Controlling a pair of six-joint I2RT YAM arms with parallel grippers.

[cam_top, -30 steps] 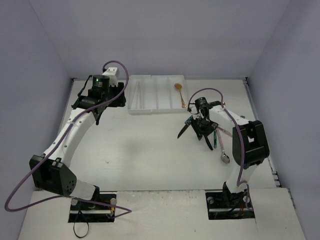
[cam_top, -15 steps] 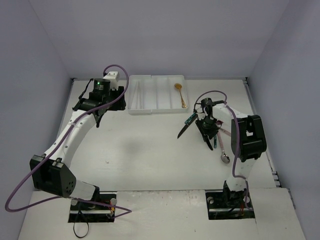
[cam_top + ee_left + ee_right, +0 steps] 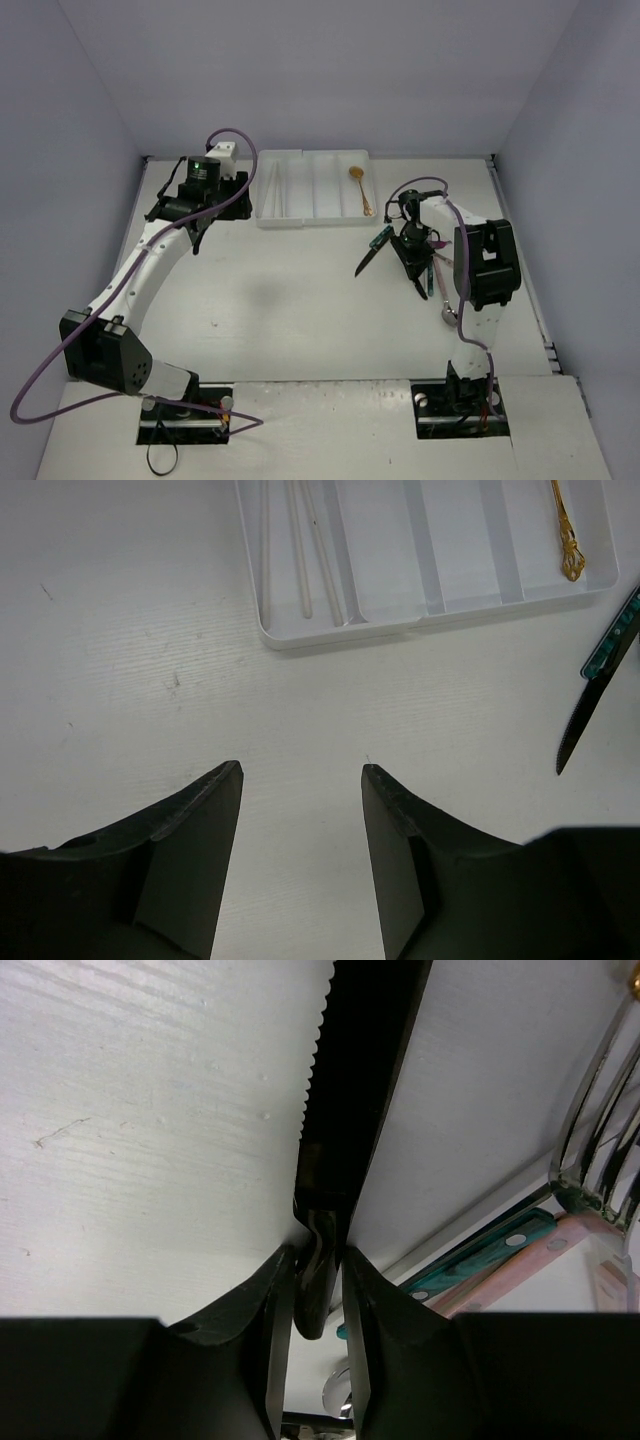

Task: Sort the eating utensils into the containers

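The right hand (image 3: 318, 1260) pinches the blade of a black serrated knife (image 3: 360, 1080) on the counter (image 3: 150, 1110), beside the teal- and pink-handled pieces (image 3: 500, 1250). The knife's long axis runs straight out from the hand. This looks like the grasp step; next it must lift the knife and carry it to the white cutlery tray (image 3: 300, 225). The left hand (image 3: 300, 775) hangs open and empty.

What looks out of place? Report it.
Nothing spilled or broken. Utensils lie crisscrossed in a heap right of the tray; a teal knife lies diagonally left of it. The right gripper pinches a black knife near its blade tip.
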